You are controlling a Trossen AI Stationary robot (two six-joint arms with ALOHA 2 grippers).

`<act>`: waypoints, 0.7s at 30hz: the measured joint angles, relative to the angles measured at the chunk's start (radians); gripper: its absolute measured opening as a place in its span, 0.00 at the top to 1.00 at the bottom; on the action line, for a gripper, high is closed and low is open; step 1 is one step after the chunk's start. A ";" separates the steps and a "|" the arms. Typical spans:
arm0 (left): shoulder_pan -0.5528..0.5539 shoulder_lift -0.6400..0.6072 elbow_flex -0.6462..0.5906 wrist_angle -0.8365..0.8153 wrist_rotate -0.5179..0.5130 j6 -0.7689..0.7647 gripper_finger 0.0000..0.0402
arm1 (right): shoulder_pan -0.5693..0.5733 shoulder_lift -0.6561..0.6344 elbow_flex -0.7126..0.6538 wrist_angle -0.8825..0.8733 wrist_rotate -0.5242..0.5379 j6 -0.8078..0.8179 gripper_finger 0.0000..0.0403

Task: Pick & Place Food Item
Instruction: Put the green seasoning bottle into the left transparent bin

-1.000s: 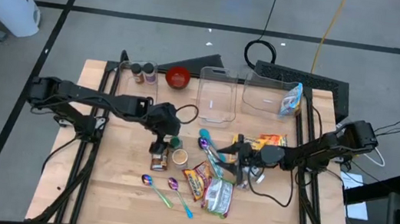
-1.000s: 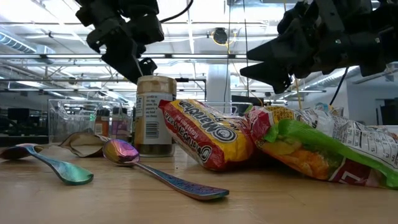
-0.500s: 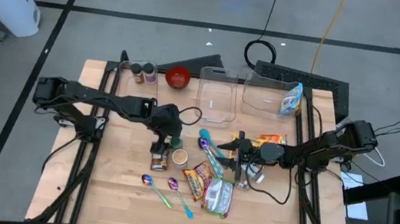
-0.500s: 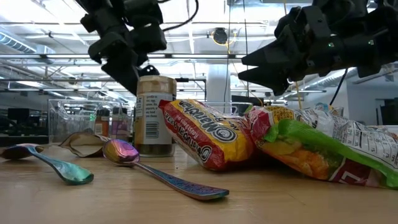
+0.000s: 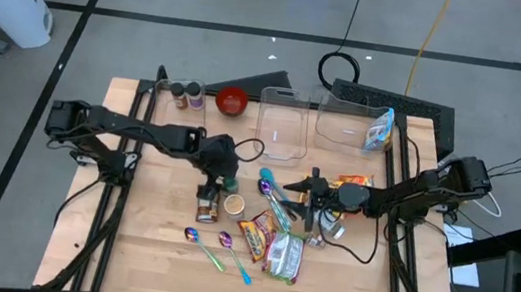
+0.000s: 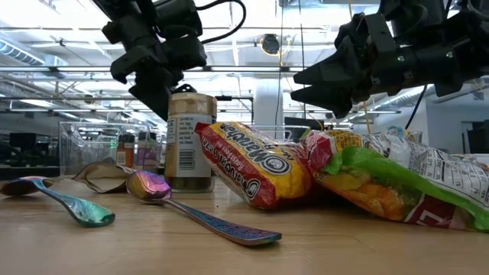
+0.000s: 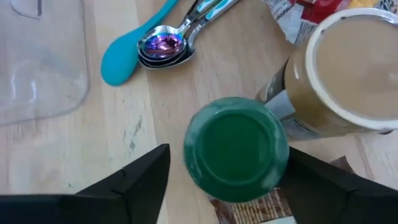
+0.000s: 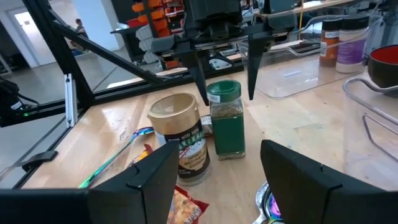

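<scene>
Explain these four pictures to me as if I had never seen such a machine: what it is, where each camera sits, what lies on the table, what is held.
Two dark robot arms work at a wooden table. One camera looks straight down, one sits at table level, one rides on each wrist. On the table lie a green-lidded jar, a tan-lidded jar, snack packets, coloured spoons and clear bins. The left gripper hangs over the green-lidded jar, fingers spread either side of it, not gripping. The right gripper hovers open beside the packets. Nothing is held.
</scene>
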 joint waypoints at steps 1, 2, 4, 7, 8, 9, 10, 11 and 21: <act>0.002 0.000 0.000 0.002 0.000 0.004 0.36 | 0.000 0.000 0.000 0.000 0.000 -0.002 0.45; 0.003 0.000 0.000 0.002 0.000 0.014 0.40 | 0.000 0.000 0.000 0.000 0.000 -0.005 0.45; 0.003 0.000 0.000 0.005 -0.001 0.038 0.47 | 0.000 0.000 0.000 0.000 0.000 -0.008 0.45; 0.003 0.000 -0.001 0.015 -0.002 0.067 0.52 | 0.000 0.000 0.000 0.000 0.000 -0.008 0.46; 0.003 0.000 -0.001 0.019 -0.002 0.075 0.52 | 0.000 0.000 0.000 0.000 0.000 -0.008 0.46; 0.003 0.000 0.000 0.019 -0.002 0.081 0.52 | 0.000 0.000 0.000 0.000 0.000 -0.008 0.46; 0.003 0.000 0.005 0.009 -0.003 0.085 0.52 | 0.000 0.000 0.000 -0.001 0.000 -0.008 0.46; 0.003 0.000 0.014 -0.006 -0.008 0.086 0.52 | 0.000 0.000 0.000 -0.002 0.000 -0.008 0.46; 0.004 0.000 0.249 -0.288 -0.107 0.124 0.52 | 0.000 0.000 0.000 -0.008 0.000 -0.026 0.46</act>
